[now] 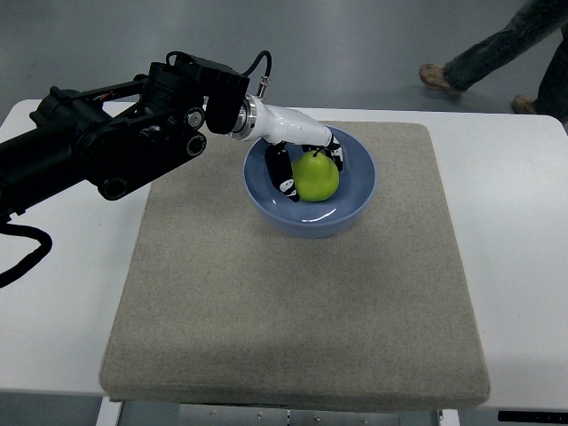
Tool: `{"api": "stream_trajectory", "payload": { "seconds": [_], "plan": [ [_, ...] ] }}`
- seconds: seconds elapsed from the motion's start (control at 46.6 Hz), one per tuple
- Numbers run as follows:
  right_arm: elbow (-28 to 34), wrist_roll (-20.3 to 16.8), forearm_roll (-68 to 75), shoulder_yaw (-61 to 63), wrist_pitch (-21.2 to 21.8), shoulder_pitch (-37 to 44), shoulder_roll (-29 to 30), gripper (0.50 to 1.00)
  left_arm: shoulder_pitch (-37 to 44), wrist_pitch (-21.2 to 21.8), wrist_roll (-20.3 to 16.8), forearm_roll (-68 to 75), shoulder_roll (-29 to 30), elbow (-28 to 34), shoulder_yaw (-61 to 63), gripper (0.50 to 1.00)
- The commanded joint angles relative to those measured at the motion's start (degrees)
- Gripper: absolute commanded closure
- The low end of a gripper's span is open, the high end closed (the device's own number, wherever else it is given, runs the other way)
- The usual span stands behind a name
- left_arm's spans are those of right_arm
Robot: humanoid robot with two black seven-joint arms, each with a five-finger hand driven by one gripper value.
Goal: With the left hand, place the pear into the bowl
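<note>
left arm [106,142] comes in from the left edge, black and bulky, reaching across the table [62,266] toward the bowl [355,200]. left hand [302,155] is white at the palm with black fingers [280,173], and it sits inside the bowl. fingers are wrapped round the pear [316,177], one black finger down its left side, others curling over the top and right, so the hand is gripping the pear. pear is green, round, inside the bowl, roughly in the middle and slightly toward the far side. can't tell if the pear's bottom is touching the bowl floor or hanging just above it. bowl is blue, round, upright, standing on the grey-beige mat [293,311], in the far half of it, right of centre. mat lies flat on the white table and covers most of the middle. a black cable [22,257] loops off the arm at the left edge. person's legs and shoes [497,53] show on the floor beyond the table, top right corner.
</note>
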Motion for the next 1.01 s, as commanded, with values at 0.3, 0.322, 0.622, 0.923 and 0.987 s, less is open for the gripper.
{"api": "stream_trajectory", "payload": {
  "seconds": [0.3,0.322,0.622,0.923,0.987],
  "plan": [
    [0.0,0.0,0.0,0.0,0.0,0.0,0.0,0.574,0.64,0.0,0.0,-3.95,0.95,0.41,-1.08,0.504],
    [0.0,0.0,0.0,0.0,0.0,0.0,0.0,0.574,0.63,0.0,0.0,-5.35,1.22,0.58,-1.43,0.504],
    [0.0,0.0,0.0,0.0,0.0,0.0,0.0,0.574,0.55,0.0,0.0,-33.9,2.18,5.93,-9.6,0.504],
    [0.0,0.0,0.0,0.0,0.0,0.0,0.0,0.574,2.13,0.0,-0.09,-68.36,2.98,20.0,-10.84,0.504],
    [0.0,0.0,0.0,0.0,0.0,0.0,0.0,0.574,2.92,0.0,-0.17,-74.52,2.98,21.23,-11.1,0.504]
  ]
}}
